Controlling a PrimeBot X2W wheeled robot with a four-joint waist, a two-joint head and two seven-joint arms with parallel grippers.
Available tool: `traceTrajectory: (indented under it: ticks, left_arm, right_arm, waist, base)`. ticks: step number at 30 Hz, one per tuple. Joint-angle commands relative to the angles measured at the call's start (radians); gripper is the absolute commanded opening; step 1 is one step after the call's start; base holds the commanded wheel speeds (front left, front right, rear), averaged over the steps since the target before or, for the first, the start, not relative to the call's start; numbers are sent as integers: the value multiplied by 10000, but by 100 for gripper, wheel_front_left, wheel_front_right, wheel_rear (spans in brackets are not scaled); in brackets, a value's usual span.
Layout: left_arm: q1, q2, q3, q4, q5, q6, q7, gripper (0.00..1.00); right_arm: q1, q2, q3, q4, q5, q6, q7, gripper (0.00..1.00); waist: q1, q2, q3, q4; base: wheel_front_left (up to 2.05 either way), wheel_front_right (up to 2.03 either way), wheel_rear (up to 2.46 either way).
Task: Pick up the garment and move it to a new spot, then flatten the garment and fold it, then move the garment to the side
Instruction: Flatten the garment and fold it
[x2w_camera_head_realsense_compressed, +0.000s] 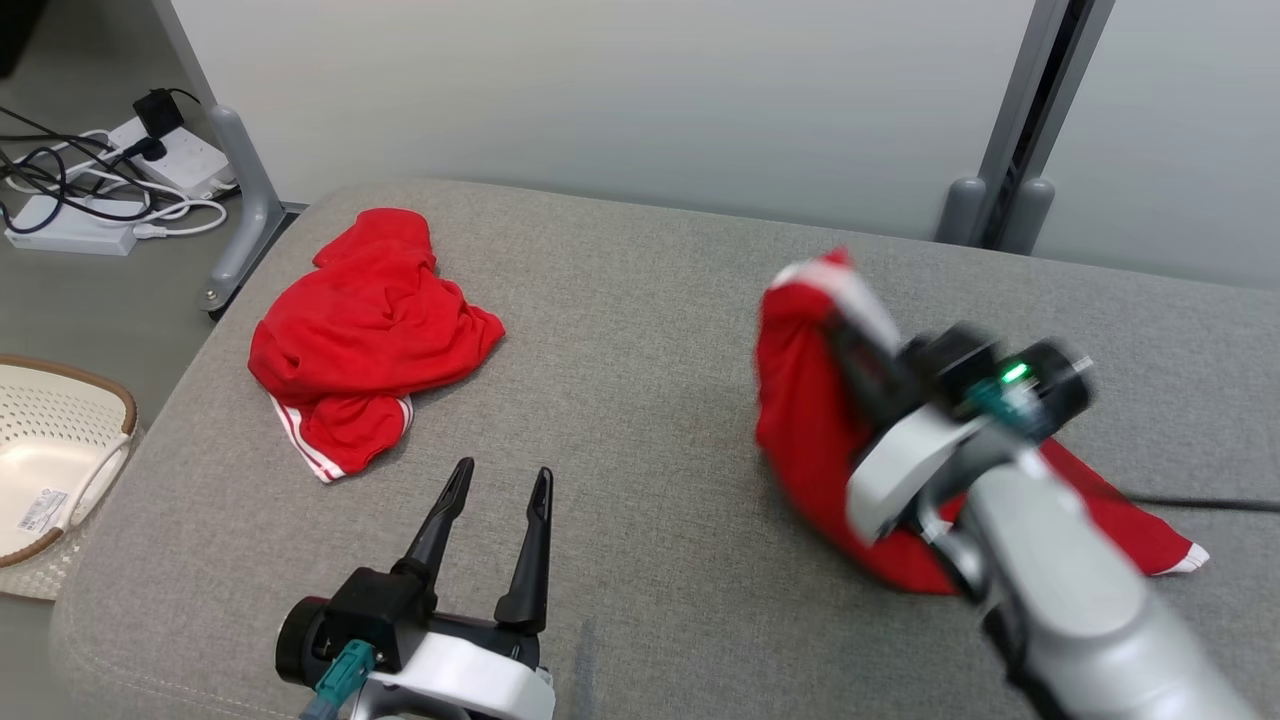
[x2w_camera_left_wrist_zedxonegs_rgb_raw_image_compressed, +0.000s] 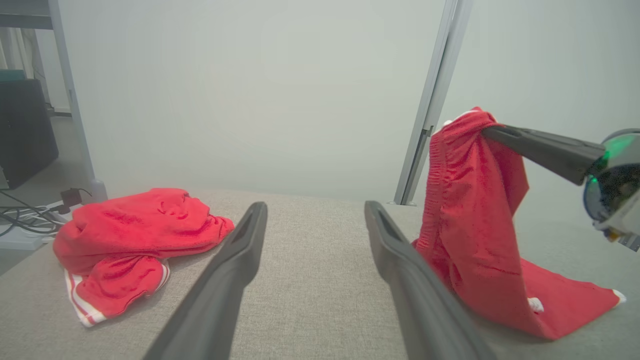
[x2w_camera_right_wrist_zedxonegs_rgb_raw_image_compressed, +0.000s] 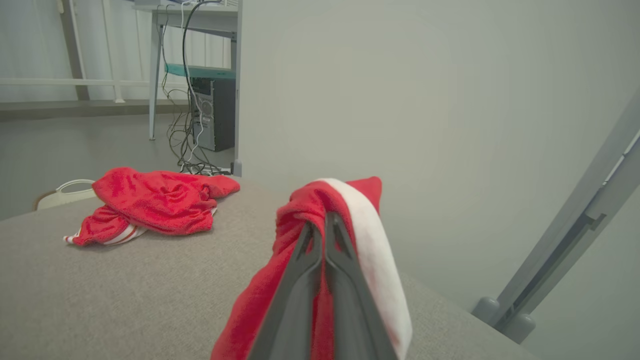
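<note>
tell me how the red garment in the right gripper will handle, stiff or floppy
Likely very floppy: the red garment hangs in limp folds from the shut right gripper, its tail lying on the grey cushion. Probably light, since a pinch at one edge holds it.

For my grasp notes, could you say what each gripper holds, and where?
Right gripper pinches the lifted red garment by its white edge; left gripper holds nothing.

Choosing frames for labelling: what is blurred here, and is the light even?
Head view: the right gripper and its held garment are motion-smeared; the left gripper and the other garment are sharp. Left wrist view: sharp, but a green lamp glows blurred at the right edge. Right wrist view: the garment's white band is soft. Light flat, shadows faint everywhere.
</note>
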Motion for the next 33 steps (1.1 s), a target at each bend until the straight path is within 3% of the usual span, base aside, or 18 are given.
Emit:
traceTrajectory:
  ticks: [1, 4, 5, 6, 10, 13, 21, 24, 27, 33]
  left_arm:
    - [-103, 45, 36, -26, -6, 54, -28, 100]
    - [-51, 43, 85, -33, -2, 69, -28, 100]
    - [-38, 42, 92, -23, 2, 74, -28, 100]
    - [-31, 42, 88, -10, 9, 75, -28, 100]
    - [-22, 45, 152, 5, 31, 70, -28, 100]
    - [17, 42, 244, 14, 76, 59, -28, 100]
    - [130, 42, 514, 37, 192, -5, -28, 100]
    - [180, 45, 652, -7, 196, 10, -28, 100]
    - [163, 42, 748, -58, 218, 14, -28, 100]
    - [141, 43, 948, -119, 275, -38, -28, 100]
  right_arm:
    - [141, 23, 273, 133, -16, -3, 8, 0]
    - [336, 172, 1638, 1016, 476, -3, 9, 0]
    - [308, 204, 2035, 1314, 584, -3, 8, 27]
    - [321, 273, 2474, 1580, 842, -3, 19, 100]
    - [225, 415, 3923, 2045, 2059, -4, 197, 100]
    - [-75, 123, 4493, 2249, 2767, -4, 181, 100]
    - [-416, -716, 4192, 2381, 3929, -3, -11, 100]
    - [-267, -1078, 3322, 1804, 3991, -3, -25, 100]
    - [255, -1529, 1676, 895, 3619, -3, -18, 100]
    - [2286, -1243, -1215, -980, 2420, -1, -11, 100]
  waist:
    - [0, 0, -2, -2]
    - [0, 0, -25, -15]
    - [0, 0, -32, -21]
    - [0, 0, -42, -25]
    - [0, 0, -65, -91]
    - [0, 0, -110, -216]
    - [0, 0, -405, -687]
    - [0, 0, -477, -922]
    - [0, 0, -502, -1122]
    - [0, 0, -472, -1442]
  base:
    - [0, 0, 0]
    - [0, 0, 0]
    - [0, 0, 0]
    - [0, 0, 0]
    - [0, 0, 0]
    - [0, 0, 0]
    - [0, 0, 0]
    - [0, 0, 0]
    - [0, 0, 0]
    - [0, 0, 0]
